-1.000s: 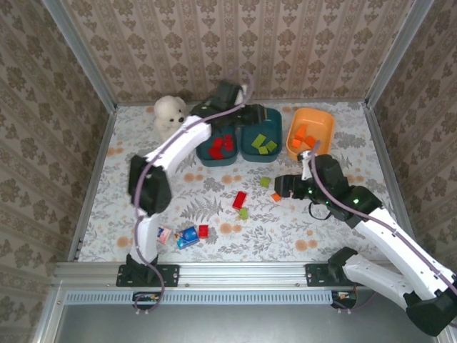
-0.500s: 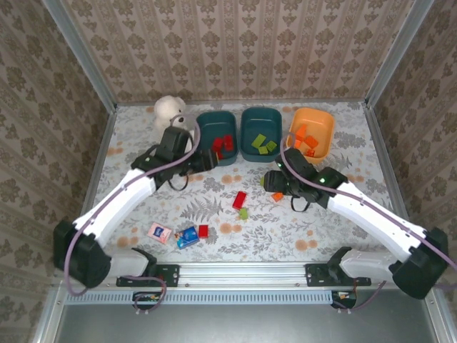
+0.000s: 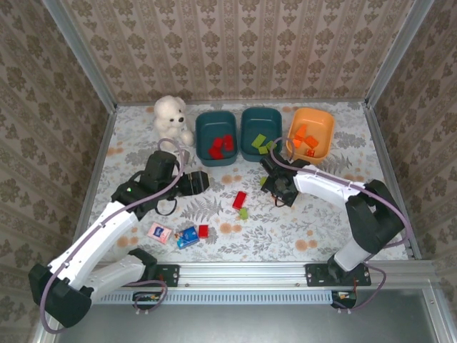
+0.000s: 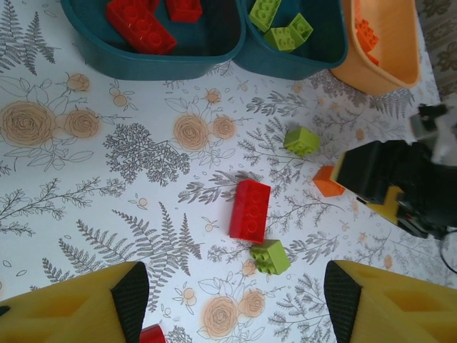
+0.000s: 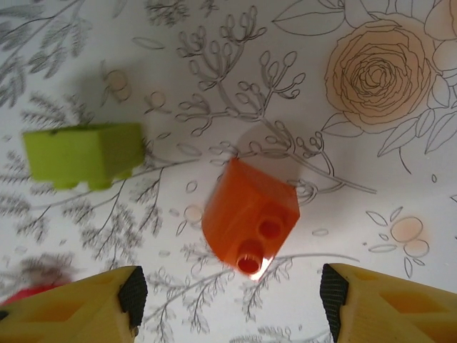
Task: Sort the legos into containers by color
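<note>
Right pincer (image 5: 232, 296): fingers stood apart, nothing clamped | small orange plastic brick (image 5: 250, 214) lay at frame centre on the floral table (image 5: 371, 236) | light green brick (image 5: 82, 153) sat upper left, apart from it | left pincer (image 4: 232, 300): fingers apart, empty | red oblong brick (image 4: 250, 209) lay mid-frame, below the dark teal tub (image 4: 143, 68) holding red bricks; orange tub (image 4: 378, 78) upper right.

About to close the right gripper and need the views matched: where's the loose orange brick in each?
Top external: beneath the right gripper, right of the long red brick.
Left wrist: right of centre, orange brick partly covered by that gripper.
Right wrist: centre, just beyond the open fingers.
Shared landmark: light green brick, up-left of it in both wrist views.
</note>
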`<state>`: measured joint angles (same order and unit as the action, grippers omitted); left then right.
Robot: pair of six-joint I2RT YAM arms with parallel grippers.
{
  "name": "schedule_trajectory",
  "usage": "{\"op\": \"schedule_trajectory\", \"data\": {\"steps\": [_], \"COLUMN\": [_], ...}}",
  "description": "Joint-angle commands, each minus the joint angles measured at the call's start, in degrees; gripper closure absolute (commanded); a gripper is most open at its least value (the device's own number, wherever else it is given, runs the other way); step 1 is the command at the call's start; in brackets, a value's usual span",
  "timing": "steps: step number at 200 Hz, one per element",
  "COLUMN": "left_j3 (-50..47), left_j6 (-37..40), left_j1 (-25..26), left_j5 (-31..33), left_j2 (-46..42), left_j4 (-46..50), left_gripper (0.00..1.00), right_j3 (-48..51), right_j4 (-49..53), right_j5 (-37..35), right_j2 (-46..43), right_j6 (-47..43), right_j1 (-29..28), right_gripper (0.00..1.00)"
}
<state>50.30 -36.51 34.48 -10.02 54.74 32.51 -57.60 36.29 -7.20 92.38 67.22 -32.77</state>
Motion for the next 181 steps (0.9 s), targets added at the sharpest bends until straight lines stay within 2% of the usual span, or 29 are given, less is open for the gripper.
{"op": "schedule_trajectory", "data": {"steps": [1,44,80,120,181], "left_j3": [-0.3,0.0,-0.1,0.4,1.0], "left_j6": [-1.2,-1.6,-1.8,-2.1,-2.0], "left_j1": [0.2,0.2,0.2,0.3,0.5], "left_j5": [0.2,0.7,0.9,0.8,0.8], "left_j2": [-2.0,-3.0,-3.2,-2.5,-1.1], "left_j4": [1.8,2.7,2.7,1.9,0.8], "left_gripper": [0.31,0.31,0.31,0.31,0.32], "right_j3": [-1.4,-1.6,-4.5,-4.0,-6.4], "right_j4": [-0.5,-4.1,-0.5,1.1,2.9], "right_j5": [0.9,2.7,2.0,1.3,1.5], "right_j2": [2.6,6.3,8.5,9.9,13.1], "right_j6": [5.3,7.5,7.8,9.9,8.4], "right_j1": [0.7,2.3,2.5,3.0,3.2], "right_gripper": [0.34,0.42,0.41,0.46,0.6]}}
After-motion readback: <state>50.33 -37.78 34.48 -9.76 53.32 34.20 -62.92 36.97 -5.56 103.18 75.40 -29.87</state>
